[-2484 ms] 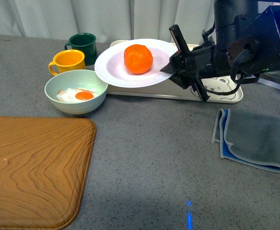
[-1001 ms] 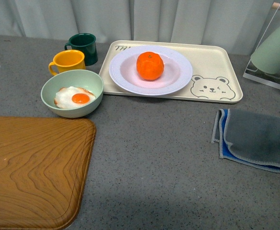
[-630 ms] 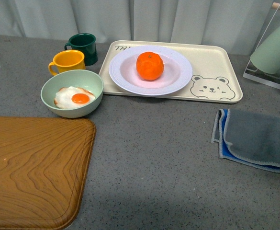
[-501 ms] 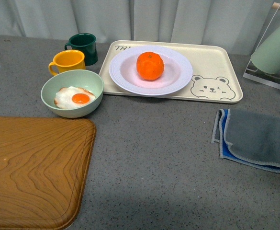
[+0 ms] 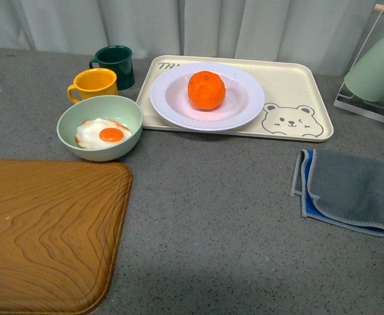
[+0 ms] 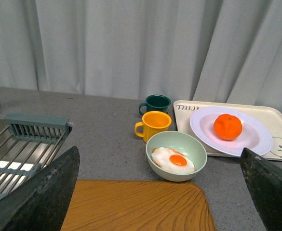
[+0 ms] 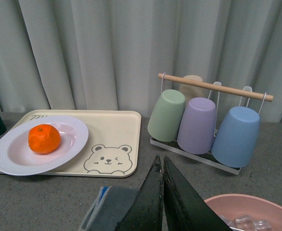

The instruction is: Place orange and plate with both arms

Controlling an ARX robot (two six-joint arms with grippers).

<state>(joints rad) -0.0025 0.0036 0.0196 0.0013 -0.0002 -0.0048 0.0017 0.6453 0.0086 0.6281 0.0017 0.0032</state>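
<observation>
The orange [image 5: 206,90] sits in the middle of the white ridged plate [image 5: 244,108], which rests on the cream bear tray [image 5: 297,85]. Both also show in the left wrist view, orange [image 6: 227,126] on plate [image 6: 256,139], and in the right wrist view, orange [image 7: 44,138] on plate [image 7: 15,156]. Neither arm shows in the front view. My left gripper [image 6: 160,192] is open and empty, raised above the wooden board. My right gripper [image 7: 160,166] is shut and empty, raised above the table, far from the plate.
A pale green bowl [image 5: 70,125] with a fried egg, a yellow mug [image 5: 94,83] and a dark green mug [image 5: 116,63] stand left of the tray. A wooden board [image 5: 47,230] lies front left, a grey cloth [image 5: 346,190] right. A cup rack [image 7: 203,120] and pink bowl [image 7: 213,207] stand far right.
My right arm held the plate's rim above the tray 2.5 s ago; it has since let go and left the front view. The plate and orange have lain still for the last second.
</observation>
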